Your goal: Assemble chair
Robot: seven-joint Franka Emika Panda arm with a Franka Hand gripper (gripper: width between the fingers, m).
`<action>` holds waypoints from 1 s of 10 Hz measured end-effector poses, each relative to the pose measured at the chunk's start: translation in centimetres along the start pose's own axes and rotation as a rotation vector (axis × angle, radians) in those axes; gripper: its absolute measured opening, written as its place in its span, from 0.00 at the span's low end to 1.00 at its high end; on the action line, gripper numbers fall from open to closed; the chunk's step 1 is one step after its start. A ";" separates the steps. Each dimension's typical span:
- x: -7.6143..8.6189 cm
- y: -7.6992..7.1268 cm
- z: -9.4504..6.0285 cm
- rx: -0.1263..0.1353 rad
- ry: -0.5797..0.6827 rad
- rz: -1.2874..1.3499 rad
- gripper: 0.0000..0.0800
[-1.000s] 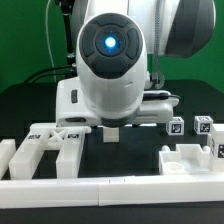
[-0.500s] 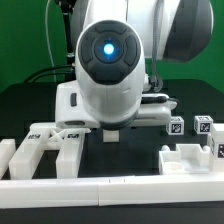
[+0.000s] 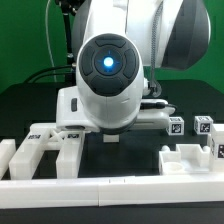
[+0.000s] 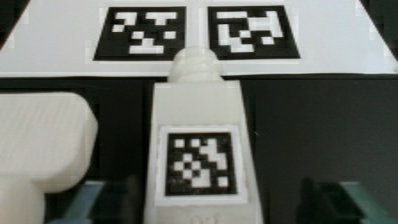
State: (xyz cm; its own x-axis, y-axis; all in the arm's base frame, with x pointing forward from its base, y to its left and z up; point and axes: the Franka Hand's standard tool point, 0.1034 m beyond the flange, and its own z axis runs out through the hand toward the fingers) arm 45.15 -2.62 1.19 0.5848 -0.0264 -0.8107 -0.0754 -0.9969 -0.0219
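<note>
In the wrist view my gripper (image 4: pixel 217 203) is open, with its dark fingers (image 4: pixel 98 200) on either side of a long white chair part (image 4: pixel 199 130) that carries a black-and-white tag. A gap shows between each finger and the part. A rounded white chair part (image 4: pixel 39 135) lies beside it. In the exterior view the arm's wrist (image 3: pixel 108 70) hides the gripper; only a small white bit (image 3: pixel 112 136) shows beneath it. Other chair parts lie at the exterior view's left (image 3: pixel 45 143) and right (image 3: pixel 190 157).
The marker board (image 4: pixel 54 50) with two tags lies just beyond the part's far end. Two small tagged cubes (image 3: pixel 176 126) sit at the exterior view's right. A plain white border rail (image 3: pixel 110 187) runs along the front edge.
The arm's wrist has come lower over the table in the exterior view. The parts on the table have not moved.
</note>
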 end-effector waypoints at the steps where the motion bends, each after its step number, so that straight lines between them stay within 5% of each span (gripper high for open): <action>1: 0.0 0.0 0.0 0.000 0.000 0.000 0.43; 2: 0.0 0.0 0.0 0.000 0.000 0.000 0.36; 6: 0.0 0.0 0.0 0.001 0.000 0.001 0.36; 7: -0.3 -0.4 -0.6 0.019 -0.004 -0.001 0.36; 10: -3.3 -3.3 -8.5 0.095 0.072 0.079 0.36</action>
State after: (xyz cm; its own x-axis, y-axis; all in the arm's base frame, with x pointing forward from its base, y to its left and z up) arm 50.34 0.15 8.89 0.6306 -0.1130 -0.7678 -0.1974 -0.9802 -0.0179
